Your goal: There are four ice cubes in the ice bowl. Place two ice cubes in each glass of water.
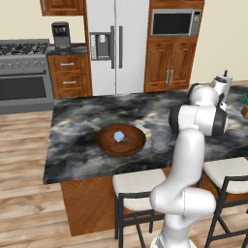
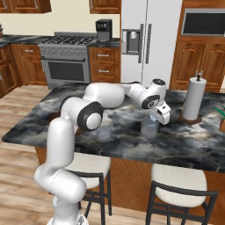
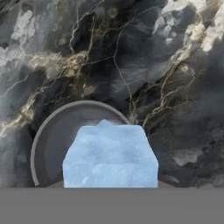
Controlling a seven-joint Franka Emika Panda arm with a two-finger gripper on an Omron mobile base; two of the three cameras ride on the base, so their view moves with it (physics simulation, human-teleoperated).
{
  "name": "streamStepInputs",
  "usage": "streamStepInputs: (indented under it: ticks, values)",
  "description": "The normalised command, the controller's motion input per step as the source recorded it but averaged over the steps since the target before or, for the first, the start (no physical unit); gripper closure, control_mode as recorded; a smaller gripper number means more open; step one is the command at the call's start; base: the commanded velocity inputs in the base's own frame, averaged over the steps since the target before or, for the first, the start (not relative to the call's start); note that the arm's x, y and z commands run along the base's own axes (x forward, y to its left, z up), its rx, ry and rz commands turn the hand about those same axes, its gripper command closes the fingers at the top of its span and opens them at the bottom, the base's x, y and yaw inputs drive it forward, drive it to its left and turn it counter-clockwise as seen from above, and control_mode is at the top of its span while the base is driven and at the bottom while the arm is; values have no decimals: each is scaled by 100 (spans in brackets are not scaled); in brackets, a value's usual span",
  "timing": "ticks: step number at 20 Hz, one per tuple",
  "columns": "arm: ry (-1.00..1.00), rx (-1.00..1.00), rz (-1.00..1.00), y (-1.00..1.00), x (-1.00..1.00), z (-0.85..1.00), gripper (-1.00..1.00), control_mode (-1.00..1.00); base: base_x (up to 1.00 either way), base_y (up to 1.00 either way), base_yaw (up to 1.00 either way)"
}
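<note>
1. The white arm is bent forward over the dark marble worktop, hand pointing down.
2. The gripper is clamped on an ice cube directly above a glass of water.
3. Beside the other glass, the ice bowl holds one ice cube.

The left base view looks from behind the arm, forward and down across the bench toward the fridge and stove; the arm rises at its lower right. The right base view looks from the arm's other side, over the same bench, with the arm at its lower left and the jaws above a glass of water near the middle. Both share the bench, fridge, stove and stools. The hand view looks steeply down, very close, at a glass rim and an ice cube just below the jaws.
</note>
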Motion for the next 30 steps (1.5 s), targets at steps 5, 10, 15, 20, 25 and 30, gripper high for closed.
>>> streamStepInputs:
  ticks: [5, 10, 15, 20, 25, 30]
  values:
    - [-21, 1, -7, 26, -21, 21, 100, -100, 0, 0, 0]
    - [-21, 0, -2, 43, 0, 33, 100, -100, 0, 0, 0]
    - [-2, -1, -2, 4, 3, 8, 100, -100, 0, 0, 0]
    - [11, -3, -1, -1, 7, 0, 100, -100, 0, 0, 0]
    - [1, 0, -1, -1, 7, 7, 100, -100, 0, 0, 0]
    - [0, 0, -3, -24, 1, 2, 100, -100, 0, 0, 0]
